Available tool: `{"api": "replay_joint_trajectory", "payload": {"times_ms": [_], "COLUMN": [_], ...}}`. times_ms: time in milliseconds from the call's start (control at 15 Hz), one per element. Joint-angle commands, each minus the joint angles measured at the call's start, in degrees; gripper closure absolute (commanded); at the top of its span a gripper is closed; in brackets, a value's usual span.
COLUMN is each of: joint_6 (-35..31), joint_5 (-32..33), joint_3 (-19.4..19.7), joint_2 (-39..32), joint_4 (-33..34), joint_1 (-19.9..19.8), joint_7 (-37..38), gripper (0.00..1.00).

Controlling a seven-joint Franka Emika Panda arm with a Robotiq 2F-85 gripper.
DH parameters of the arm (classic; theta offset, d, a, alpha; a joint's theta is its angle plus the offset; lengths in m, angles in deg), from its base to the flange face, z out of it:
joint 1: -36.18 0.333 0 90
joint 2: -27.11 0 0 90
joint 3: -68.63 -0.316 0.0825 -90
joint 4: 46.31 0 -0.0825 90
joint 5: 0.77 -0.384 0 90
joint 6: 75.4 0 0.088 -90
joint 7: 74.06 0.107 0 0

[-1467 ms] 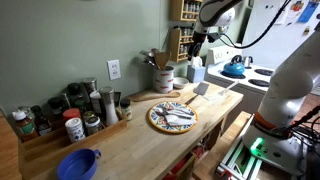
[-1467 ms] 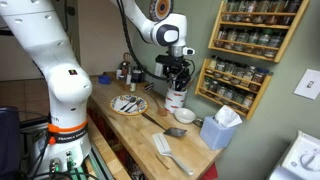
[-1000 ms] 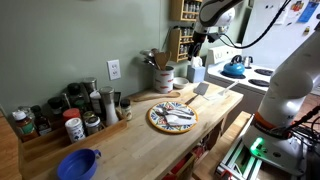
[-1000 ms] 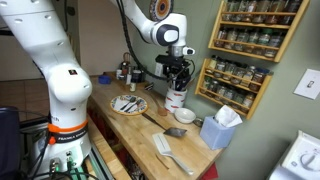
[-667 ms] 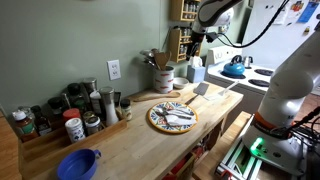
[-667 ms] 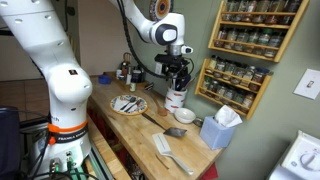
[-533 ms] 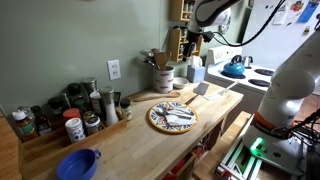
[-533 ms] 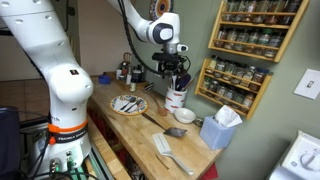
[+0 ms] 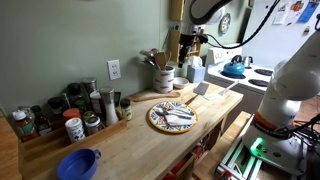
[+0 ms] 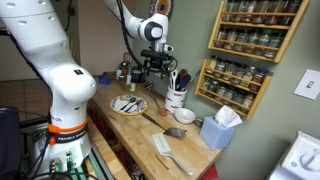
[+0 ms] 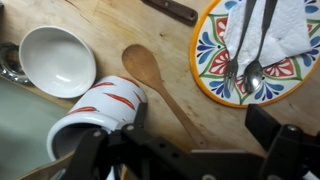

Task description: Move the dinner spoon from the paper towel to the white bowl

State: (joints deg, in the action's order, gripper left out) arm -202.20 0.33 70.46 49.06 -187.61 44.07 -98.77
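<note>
The dinner spoon (image 11: 255, 72) lies beside a fork (image 11: 233, 55) on a paper towel (image 11: 290, 30) on a patterned plate (image 11: 210, 60); the plate shows in both exterior views (image 9: 172, 117) (image 10: 128, 104). The white bowl (image 11: 57, 60) sits empty on the wooden counter, also seen in an exterior view (image 10: 184, 116). My gripper (image 11: 200, 125) is open and empty, hanging above the counter between the plate and a white, red-striped utensil crock (image 11: 100, 115). It shows in both exterior views (image 9: 189, 45) (image 10: 152, 68).
A wooden spoon (image 11: 150, 75) lies on the counter under the gripper. A dark-handled metal spatula (image 11: 170, 8) lies near the plate. A blue tissue box (image 10: 218, 128), a spatula (image 10: 165, 148), a wall spice rack (image 10: 250, 40), spice jars (image 9: 70, 110) and a blue bowl (image 9: 78, 163) are around.
The gripper has moved away from above the utensil crock toward the plate, staying open and empty. Nothing on the counter has moved.
</note>
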Motion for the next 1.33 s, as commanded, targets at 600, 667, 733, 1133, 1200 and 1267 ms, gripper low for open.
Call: {"api": "replay_joint_trajectory", "payload": {"times_ms": [600, 667, 733, 1133, 1200, 1267], "joint_6": [-0.4, -0.5, -1.0, 0.3, -0.1, -0.8], "joint_5": [-2.0, -2.4, -3.3, -2.2, -2.2, -3.9], "joint_3": [-5.0, -5.0, -4.7, -4.7, -5.0, -4.7], "joint_2": [0.8, 0.6, 0.8, 0.3, -0.6, -1.8], "joint_4": [-9.8, -10.3, -10.7, -9.4, -9.1, -9.1], "joint_1": [3.8, 4.0, 4.5, 4.0, 4.6, 5.6], "joint_7": [4.1, 3.7, 2.6, 2.9, 1.9, 0.5], "gripper": [0.00, 0.00, 0.00, 0.00, 0.00, 0.00]}}
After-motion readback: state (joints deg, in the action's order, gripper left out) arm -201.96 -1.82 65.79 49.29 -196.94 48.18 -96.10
